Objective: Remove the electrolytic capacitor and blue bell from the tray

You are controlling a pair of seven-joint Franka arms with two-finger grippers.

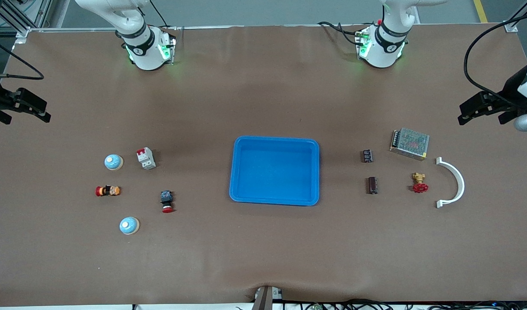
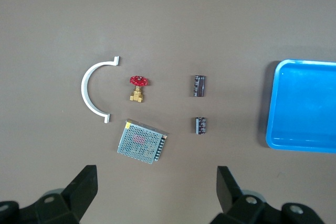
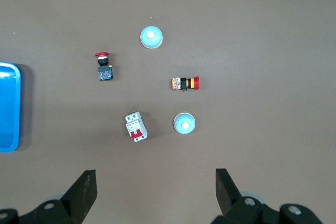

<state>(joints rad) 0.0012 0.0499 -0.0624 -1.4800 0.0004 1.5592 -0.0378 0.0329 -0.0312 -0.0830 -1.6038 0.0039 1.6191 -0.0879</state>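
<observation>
**A:** Start at the left edge of the front view. What is there?

**B:** The right gripper (image 1: pixel 24 107), up at the frame's left edge over bare table (image 1: pixel 263 258). Its fingers (image 3: pixel 84 190) stand wide apart with nothing between them. That arm waits.

**A:** And below it?

**B:** In the lower left, two bells. One bell (image 1: pixel 113 162) sits just beside a white circuit breaker (image 1: pixel 146 158). The second bell (image 1: pixel 129 225) lies nearer the front camera, lowest of that group. Between them lie a red and yellow push button (image 1: pixel 107 190) on its side and a red-capped switch (image 1: pixel 167 202).

**A:** The centre?

**B:** A blue tray (image 1: pixel 241 172), with only its blue floor showing.

**A:** Moving right?

**B:** Two dark capacitors, well apart from the tray. The smaller capacitor (image 1: pixel 367 156) is higher in the frame, the longer capacitor (image 1: pixel 372 185) directly below it. Next come a mesh-topped power supply (image 1: pixel 410 143), a brass valve (image 1: pixel 419 182) with a red handwheel, and a white curved bracket (image 1: pixel 454 183).

**A:** The right edge?

**B:** The left gripper (image 1: pixel 482 110), over bare table near the power supply. Its fingers (image 2: pixel 84 187) are spread wide too, holding nothing. It waits as well.
</observation>
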